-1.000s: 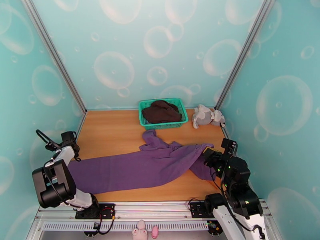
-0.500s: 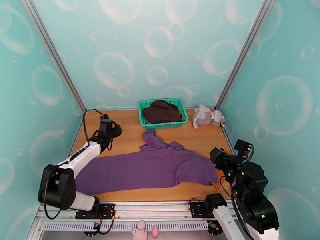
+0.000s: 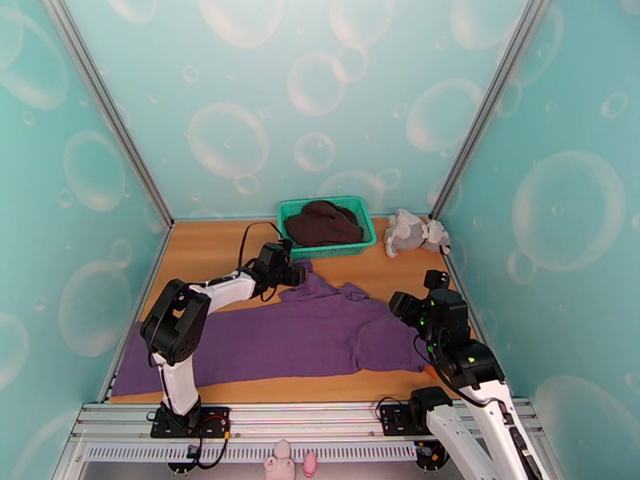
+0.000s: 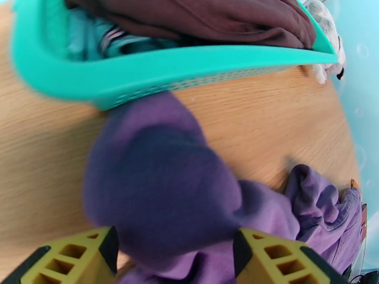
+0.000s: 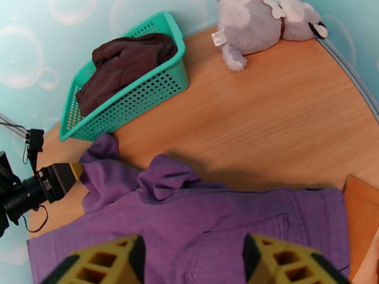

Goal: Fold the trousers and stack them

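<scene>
The purple trousers (image 3: pixel 304 334) lie spread across the near half of the wooden table, one leg running to the left edge. The other leg is bunched up near the basket, its rounded end (image 4: pixel 161 185) right between my left gripper's yellow fingers (image 4: pixel 71 256). My left gripper (image 3: pixel 298 275) is open, low over that leg end. My right gripper (image 3: pixel 398 304) is open and hovers above the waist end, where a back pocket (image 5: pixel 237 242) shows between its fingers (image 5: pixel 293 261). Nothing is held.
A green basket (image 3: pixel 332 251) holding a dark brown garment (image 3: pixel 322 223) stands at the back, just beyond the bunched leg. A grey plush toy (image 3: pixel 412 232) lies at the back right corner. An orange-brown flat piece (image 5: pixel 362 223) sits by the waist. Walls close both sides.
My left arm swung from the near left edge across to the bunched leg by the basket. My right gripper let go of the waist, which now lies flat, then moved inward above it.
</scene>
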